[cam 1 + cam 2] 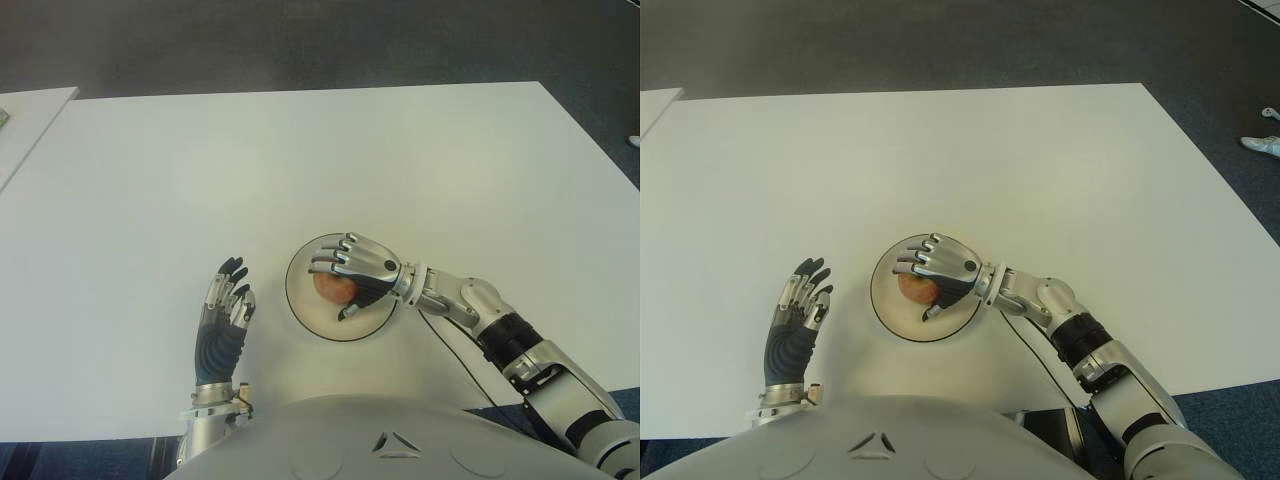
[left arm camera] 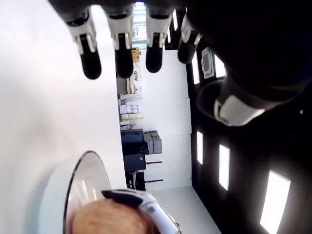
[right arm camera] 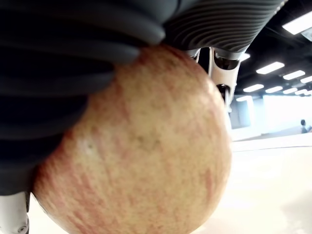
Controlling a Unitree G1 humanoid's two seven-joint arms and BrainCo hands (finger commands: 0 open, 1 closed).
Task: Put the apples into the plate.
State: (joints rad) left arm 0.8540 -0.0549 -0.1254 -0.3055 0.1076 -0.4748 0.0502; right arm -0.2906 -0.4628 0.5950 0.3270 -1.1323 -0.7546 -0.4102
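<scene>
The right robot hand [image 1: 352, 270] grips a red-and-yellow apple [image 1: 333, 288] over the round plate [image 1: 303, 310] near the front edge of the white surface [image 1: 300, 160]. Its fingers [image 1: 330, 257] curl over the top of the fruit while the thumb closes in from the robot's side. The right wrist view shows the ribbed palm pressed against the apple's skin, with pale plate or tabletop below; whether the fruit already touches the plate cannot be told from these angles, though it appears very close.

The left robot hand [image 1: 224, 310] shows just to the left of the plate, fingers extended and relaxed, holding nothing. No other apple is visible on the surface (the task speaks of more than one).

The apple is likely firm, moderately weighty and smooth-skinned, so it may slip in a light pinch and will roll if let go off-centre. A wrap around its widest part, fingers on one side and thumb opposite, looks the soundest hold. Hard squeezing or dropping risks bruising, so a release low over the plate's middle seems wise.
</scene>
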